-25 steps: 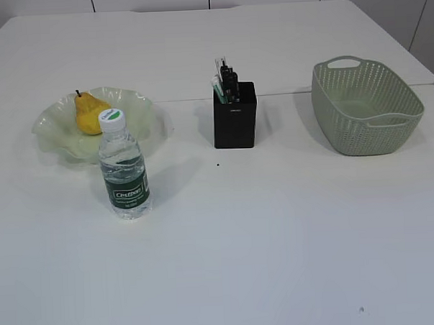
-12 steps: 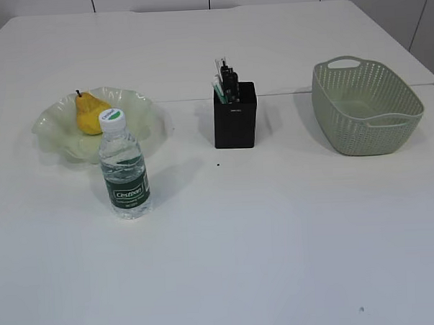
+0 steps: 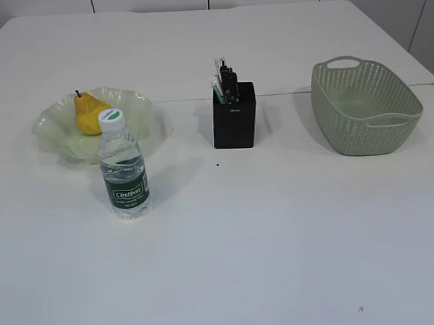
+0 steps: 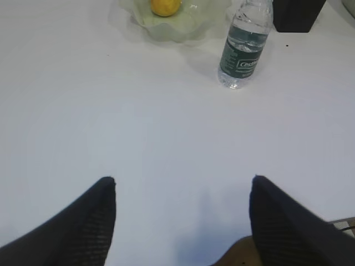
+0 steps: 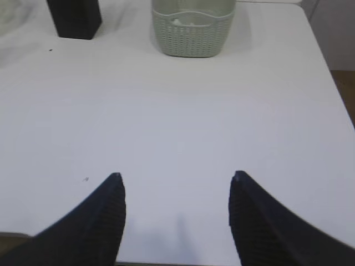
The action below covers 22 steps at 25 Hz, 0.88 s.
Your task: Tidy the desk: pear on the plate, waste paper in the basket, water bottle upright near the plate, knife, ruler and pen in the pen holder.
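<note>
On the white desk [image 3: 278, 239] the yellow pear [image 3: 89, 114] lies on the pale green plate [image 3: 51, 131]. The water bottle [image 3: 124, 170] stands upright just in front of the plate. Several slim things [image 3: 225, 79] stick up out of the black pen holder [image 3: 234, 122]; I cannot tell knife, ruler and pen apart. The green basket [image 3: 366, 109] stands at the right, and a pale lump that may be the waste paper [image 5: 177, 22] shows inside it. My left gripper [image 4: 183, 180] and right gripper [image 5: 177, 175] hover open and empty over bare desk near its front, out of the exterior view.
The left wrist view shows the bottle [image 4: 244, 47], pear [image 4: 165, 6] and plate [image 4: 183, 30] far ahead. In the right wrist view the basket [image 5: 193, 36] and pen holder [image 5: 75, 16] are far ahead, and the desk's right edge [image 5: 333, 94] is close.
</note>
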Available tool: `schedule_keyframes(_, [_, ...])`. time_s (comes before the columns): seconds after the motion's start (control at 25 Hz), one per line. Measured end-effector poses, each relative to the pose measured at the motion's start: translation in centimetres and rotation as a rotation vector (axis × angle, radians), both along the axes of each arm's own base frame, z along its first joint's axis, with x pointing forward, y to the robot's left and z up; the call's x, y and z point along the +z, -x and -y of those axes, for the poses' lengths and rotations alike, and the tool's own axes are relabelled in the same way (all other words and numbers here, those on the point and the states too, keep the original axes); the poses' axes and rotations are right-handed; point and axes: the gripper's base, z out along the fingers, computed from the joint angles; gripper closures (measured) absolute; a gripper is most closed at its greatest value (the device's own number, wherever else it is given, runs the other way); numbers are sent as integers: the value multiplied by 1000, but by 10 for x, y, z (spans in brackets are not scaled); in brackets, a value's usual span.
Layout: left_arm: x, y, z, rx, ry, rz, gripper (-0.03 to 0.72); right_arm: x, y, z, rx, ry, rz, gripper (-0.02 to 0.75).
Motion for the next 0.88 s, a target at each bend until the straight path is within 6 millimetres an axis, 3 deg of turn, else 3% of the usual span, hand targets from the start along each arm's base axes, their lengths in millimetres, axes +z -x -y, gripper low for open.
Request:
schedule_keyframes(0.28, [0, 0, 1, -4, 5, 0, 160, 0, 2, -2, -136, 0, 0, 294])
schedule_keyframes(0.88, [0, -3, -7, 53, -69, 25, 160, 0, 3, -2, -149, 0, 0, 293])
